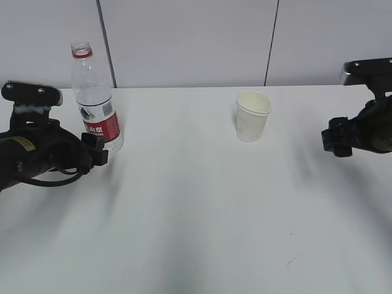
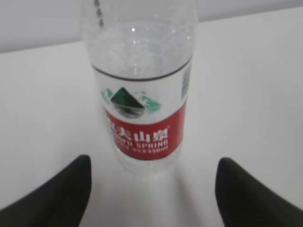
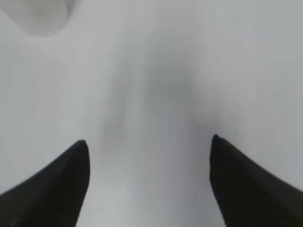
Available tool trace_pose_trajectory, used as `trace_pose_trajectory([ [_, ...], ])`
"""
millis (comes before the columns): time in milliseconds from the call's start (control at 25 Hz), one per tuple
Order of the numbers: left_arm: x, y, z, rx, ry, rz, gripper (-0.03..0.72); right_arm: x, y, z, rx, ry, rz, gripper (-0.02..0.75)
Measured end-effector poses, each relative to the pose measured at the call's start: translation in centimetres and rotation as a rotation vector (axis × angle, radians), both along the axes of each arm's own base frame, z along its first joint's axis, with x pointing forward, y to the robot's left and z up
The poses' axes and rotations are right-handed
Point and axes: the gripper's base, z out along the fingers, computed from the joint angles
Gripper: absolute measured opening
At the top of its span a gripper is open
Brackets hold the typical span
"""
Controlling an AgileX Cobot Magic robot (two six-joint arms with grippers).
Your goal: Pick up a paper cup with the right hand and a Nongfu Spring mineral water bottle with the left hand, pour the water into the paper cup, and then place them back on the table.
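Observation:
The Nongfu Spring mineral water bottle [image 1: 95,104] stands upright at the back left of the white table [image 1: 196,214]. My left gripper [image 1: 101,150] is open just in front of the bottle's base and does not touch it. In the left wrist view the bottle [image 2: 142,94] stands just beyond the spread fingers of the left gripper [image 2: 154,161]. The paper cup [image 1: 252,116] stands upright right of centre. My right gripper [image 1: 334,141] is open and empty, well to the cup's right. In the right wrist view the right gripper [image 3: 149,139] faces bare table, with the blurred cup [image 3: 40,16] at the top left.
A grey panelled wall [image 1: 196,37] runs behind the table's far edge. A faint scuff mark [image 1: 293,262] lies on the tabletop at the front right. White tabletop lies between the bottle and the cup.

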Motion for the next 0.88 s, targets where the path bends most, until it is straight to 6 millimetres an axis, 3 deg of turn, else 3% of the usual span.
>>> trace_pose_trajectory([
  [320, -2.5, 0.1, 1.0, -0.003, 0.401, -0.01, 0.502, -1.6, 0.1, -0.3, -0.006, 0.275, -0.12, 0.588],
  [640, -3.0, 0.7, 3.4, 0.058, 0.891, -0.051, 0.502, -2.3, 2.7, 2.3, 0.174, 0.532, 0.027, 0.588],
  [880, -3.3, 1.9, 6.1, 0.184, 1.117, 0.082, 0.502, -3.0, 3.1, 4.3, 0.187, 0.681, 0.077, 0.588],
])
